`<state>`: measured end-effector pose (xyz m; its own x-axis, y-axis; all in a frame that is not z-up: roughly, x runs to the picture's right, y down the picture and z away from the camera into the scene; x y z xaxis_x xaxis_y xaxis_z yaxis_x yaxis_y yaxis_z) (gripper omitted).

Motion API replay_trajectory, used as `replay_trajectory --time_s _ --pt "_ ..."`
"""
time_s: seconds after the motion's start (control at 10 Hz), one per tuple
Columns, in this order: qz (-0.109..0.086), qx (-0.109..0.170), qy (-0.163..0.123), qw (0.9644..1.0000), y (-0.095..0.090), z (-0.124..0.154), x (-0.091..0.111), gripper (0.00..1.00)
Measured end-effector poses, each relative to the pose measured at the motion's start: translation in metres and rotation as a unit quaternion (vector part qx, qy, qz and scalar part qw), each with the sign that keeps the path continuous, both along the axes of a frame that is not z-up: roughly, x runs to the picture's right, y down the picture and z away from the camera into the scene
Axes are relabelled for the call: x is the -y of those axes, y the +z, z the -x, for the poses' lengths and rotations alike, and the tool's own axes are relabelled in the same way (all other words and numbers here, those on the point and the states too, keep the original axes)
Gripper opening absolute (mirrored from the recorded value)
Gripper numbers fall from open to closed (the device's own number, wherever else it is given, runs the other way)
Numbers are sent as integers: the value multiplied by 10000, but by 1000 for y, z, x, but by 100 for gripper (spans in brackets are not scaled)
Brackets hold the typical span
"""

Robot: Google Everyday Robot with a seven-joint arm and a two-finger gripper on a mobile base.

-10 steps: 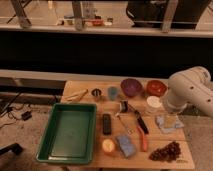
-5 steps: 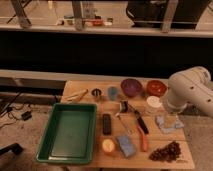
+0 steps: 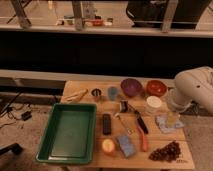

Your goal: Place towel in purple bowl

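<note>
Since the towel lies flat on the table near its right edge, nothing is picked up yet. The step in hand is reach-and-grasp, early in the task. The table is wooden and crowded, and an empty green tray takes the front left. The white arm bulks in from the right and bends down toward the towel. The purple bowl sits at the back, right of centre, with nothing seen in it. The red bowl is just beside it on the right, and a white lid lies in front of the red bowl, between the bowls and the towel. The towel is a pale grey-blue crumpled patch, well apart from the purple bowl. Left of it lie a red-handled tool and, further front, a blue sponge, neither one the target. The gripper hangs right over the towel; I cannot tell if it touches the cloth. Its jaws are spread wide, though not fully, and it has hold of nothing. Judged next move: move down if not yet at the cloth, pinch a fold, lift clear, carry back-left past the lid, stop over the purple bowl rather than the red one, then let go. Risk: the soft cloth may be caught only by a corner and drag over the lid.
</note>
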<state>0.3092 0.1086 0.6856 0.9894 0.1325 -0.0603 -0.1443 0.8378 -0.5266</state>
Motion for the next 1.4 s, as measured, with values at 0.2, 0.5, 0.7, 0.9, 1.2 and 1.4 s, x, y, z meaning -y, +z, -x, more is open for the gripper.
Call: replay_trajectory --time_s 0.2,0.5,0.7,0.9,1.2,1.4 --pt "31 -12 137 9999 3 -8 2 80" --pt "103 -72 404 9991 11 -26 5 80" --pt "164 -83 593 9981 17 -35 6 80" --pt "212 -35 811 9965 23 -45 6 80" --pt "304 36 996 9946 31 -52 7 80" --pt "303 32 1000 9945 30 -53 6 80"
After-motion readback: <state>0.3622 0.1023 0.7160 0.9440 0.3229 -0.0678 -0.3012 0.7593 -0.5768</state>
